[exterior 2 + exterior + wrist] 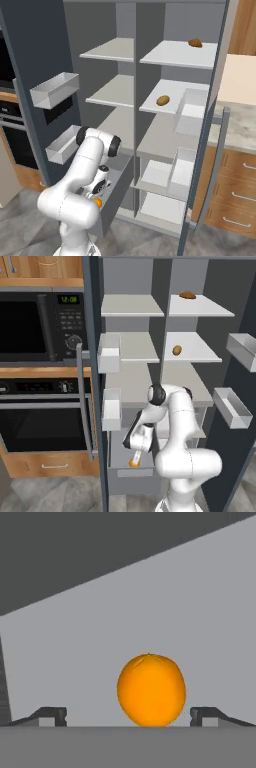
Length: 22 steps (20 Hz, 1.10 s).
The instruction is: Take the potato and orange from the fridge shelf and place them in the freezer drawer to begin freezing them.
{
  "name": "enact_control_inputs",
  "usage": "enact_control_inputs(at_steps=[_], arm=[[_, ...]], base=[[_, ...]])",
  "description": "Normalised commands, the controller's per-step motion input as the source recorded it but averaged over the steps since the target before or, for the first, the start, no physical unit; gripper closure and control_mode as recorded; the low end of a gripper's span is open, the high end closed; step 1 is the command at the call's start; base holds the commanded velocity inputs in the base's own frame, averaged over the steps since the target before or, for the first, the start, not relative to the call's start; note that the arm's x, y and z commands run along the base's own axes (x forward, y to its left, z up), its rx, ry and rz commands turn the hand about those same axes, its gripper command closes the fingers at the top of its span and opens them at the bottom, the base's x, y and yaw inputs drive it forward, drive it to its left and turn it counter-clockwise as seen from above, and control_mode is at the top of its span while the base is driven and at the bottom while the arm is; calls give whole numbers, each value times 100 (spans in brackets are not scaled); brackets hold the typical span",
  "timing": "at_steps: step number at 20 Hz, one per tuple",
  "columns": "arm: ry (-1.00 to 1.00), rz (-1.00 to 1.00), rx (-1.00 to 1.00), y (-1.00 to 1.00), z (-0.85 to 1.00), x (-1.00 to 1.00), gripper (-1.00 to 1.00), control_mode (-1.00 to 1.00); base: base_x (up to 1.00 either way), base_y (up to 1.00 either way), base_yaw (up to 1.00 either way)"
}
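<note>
The orange (151, 689) lies on the grey floor of the pulled-out freezer drawer (200, 632), low in the fridge. My gripper (129, 717) hangs right over it, open; both fingertips (52, 716) stand apart from the fruit with a gap on each side. From the base, the orange (134, 462) shows just under the gripper (136, 455) in the freezer drawer (117, 458); on the other side the orange (98, 202) sits by the drawer (123, 184) wall. The tan potato (177, 350) (163, 100) rests on the middle right fridge shelf.
A darker brown bread-like lump (187, 295) (195, 43) lies on the top right shelf. Pale bins (233, 407) hang on the open right door and others (111, 408) on the left door. A microwave (42, 326) and oven (45, 416) stand left of the fridge.
</note>
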Motion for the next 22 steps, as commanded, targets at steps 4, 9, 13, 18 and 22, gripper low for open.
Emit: enact_control_inputs(at_steps=[4, 9, 13, 18, 22], arm=[[-18, 0, 0, -21, 100, -32, -100, -100], [-9, -5, 0, -52, 100, -4, -100, -100], [-5, -10, 0, -47, 100, 0, -100, -100], [0, -16, 0, -46, 100, -1, -100, -100], [0, -17, 0, -47, 100, -16, -100, -100]], base=[[0, 0, 0], [0, 0, 0], [0, 0, 0], [0, 0, 0], [0, 0, 0]])
